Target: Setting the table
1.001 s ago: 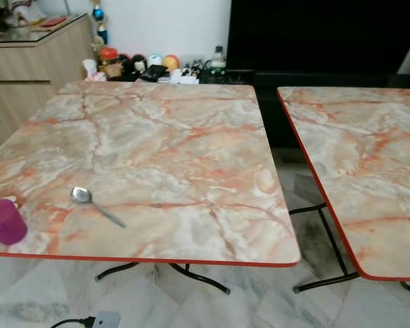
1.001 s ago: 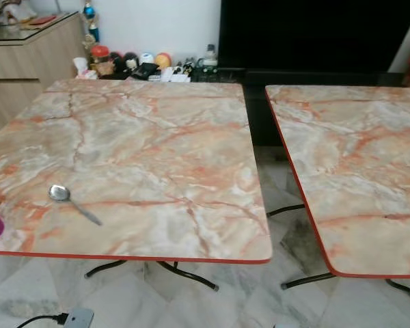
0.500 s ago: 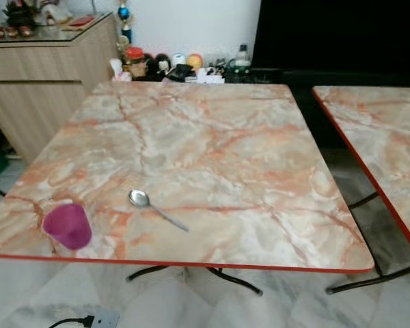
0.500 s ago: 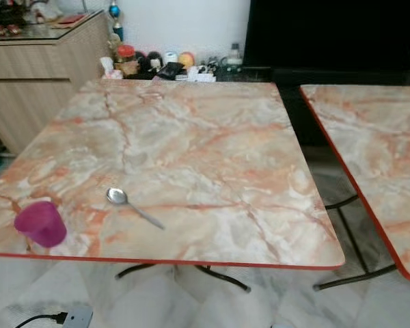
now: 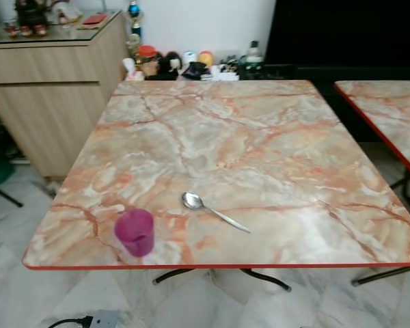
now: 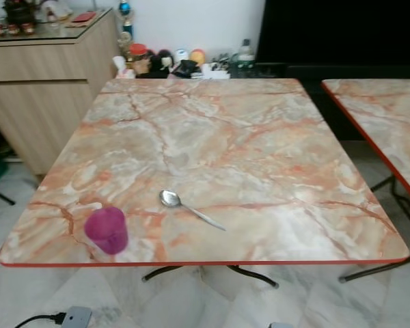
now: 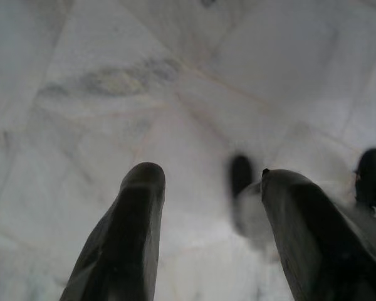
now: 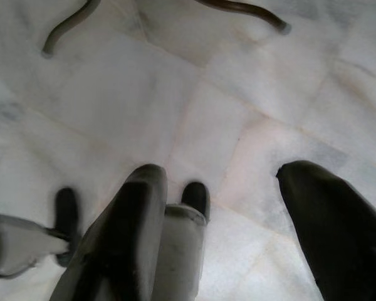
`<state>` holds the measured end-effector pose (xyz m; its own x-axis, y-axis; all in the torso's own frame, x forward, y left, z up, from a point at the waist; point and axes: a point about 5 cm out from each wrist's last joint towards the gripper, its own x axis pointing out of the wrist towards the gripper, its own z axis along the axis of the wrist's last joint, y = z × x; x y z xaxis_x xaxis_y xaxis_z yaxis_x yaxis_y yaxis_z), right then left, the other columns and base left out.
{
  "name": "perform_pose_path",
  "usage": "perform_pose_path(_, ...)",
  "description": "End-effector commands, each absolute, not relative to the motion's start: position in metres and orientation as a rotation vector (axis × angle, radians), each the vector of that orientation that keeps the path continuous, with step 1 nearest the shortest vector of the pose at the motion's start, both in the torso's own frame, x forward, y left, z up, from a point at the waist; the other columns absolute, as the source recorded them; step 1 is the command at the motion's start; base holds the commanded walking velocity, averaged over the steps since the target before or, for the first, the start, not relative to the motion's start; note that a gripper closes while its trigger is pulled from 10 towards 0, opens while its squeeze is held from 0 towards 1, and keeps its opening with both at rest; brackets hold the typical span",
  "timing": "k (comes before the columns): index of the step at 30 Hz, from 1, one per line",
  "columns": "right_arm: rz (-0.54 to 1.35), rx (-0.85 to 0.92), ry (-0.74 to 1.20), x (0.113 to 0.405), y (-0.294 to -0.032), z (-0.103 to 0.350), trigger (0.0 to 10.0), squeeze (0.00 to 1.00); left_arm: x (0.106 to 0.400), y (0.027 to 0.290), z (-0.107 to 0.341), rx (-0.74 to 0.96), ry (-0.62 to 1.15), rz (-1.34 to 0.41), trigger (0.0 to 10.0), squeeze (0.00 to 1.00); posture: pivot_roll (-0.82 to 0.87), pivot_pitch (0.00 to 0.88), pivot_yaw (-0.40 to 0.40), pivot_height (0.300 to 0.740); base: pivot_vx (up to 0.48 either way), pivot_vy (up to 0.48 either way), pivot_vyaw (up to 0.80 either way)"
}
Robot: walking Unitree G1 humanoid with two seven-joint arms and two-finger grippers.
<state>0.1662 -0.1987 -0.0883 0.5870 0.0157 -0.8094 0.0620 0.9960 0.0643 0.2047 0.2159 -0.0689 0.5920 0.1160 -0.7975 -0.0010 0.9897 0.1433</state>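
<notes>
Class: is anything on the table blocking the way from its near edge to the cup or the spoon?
Nothing visible: the cup stands by the table's near edge, the spoon just beyond, apart from it.

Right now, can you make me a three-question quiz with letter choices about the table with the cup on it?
1. Where does the purple cup stand?
A. near the table's front edge
B. at the far edge
C. on the floor

2. How many spoons lie on the marble-patterned table?
A. none
B. one
C. three

3. How are the left gripper's fingers?
A. shut on the cup
B. shut on a spoon
C. open, holding nothing

Answers: 1 A, the cup sits by the red front rim. 2 B, a single metal spoon lies beside it. 3 C, floor tiles show between the spread fingers.
</notes>
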Motion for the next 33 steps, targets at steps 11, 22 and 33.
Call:
perform_pose_path(11,-0.008,0.102,0.952,0.1643,-0.1914,-0.0901,10.0,0.00,0.1911,0.2239,-0.0744,0.138,0.970,0.091,10.0,0.00,-0.01,0.114,-0.024,0.740,0.000,0.081,0.00)
perform_pose_path(22,-0.010,0.106,0.946,0.1645,-0.1903,-0.0901,10.0,0.00,0.1931,0.2225,-0.0735,0.122,0.955,0.089,10.0,0.00,-0.01,0.118,-0.023,0.740,0.000,0.000,0.00)
perform_pose_path(33,-0.016,0.098,0.922,0.1665,-0.1919,-0.0885,10.0,0.00,0.1933,0.2201,-0.0739,0.125,0.957,0.077,10.0,0.00,-0.01,0.117,-0.024,0.740,0.000,0.000,0.00)
